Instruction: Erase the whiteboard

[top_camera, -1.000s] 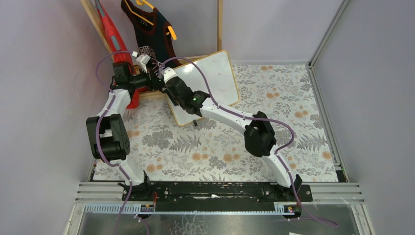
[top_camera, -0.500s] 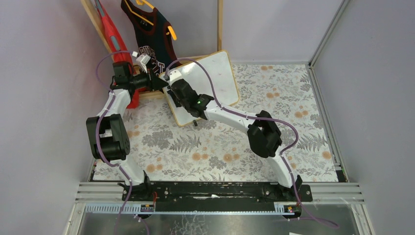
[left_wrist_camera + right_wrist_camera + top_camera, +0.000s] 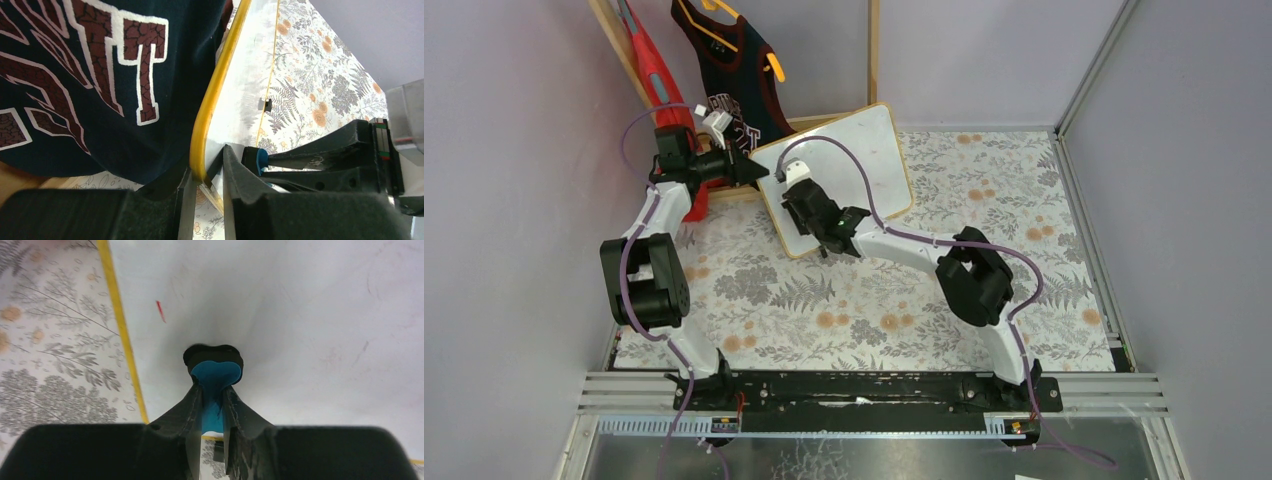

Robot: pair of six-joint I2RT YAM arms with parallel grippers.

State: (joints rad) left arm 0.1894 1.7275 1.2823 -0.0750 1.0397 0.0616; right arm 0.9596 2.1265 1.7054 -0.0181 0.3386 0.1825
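Right wrist view: we are seeing the white, glossy, wood-framed whiteboard (image 3: 300, 315) filling the space ahead of our right gripper (image 3: 214, 389). Its jaws are squeezing a blue-faced black eraser (image 3: 215, 371) against the board, with a short red stroke (image 3: 160, 311) lying up-left of the tips. Our left gripper (image 3: 205, 167) is pinching the board's yellowish edge, and a dark printed jersey (image 3: 100, 75) is hanging beside it.

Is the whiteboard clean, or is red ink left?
Not clean: the whiteboard shows one short red stroke between its frame and the blue eraser.
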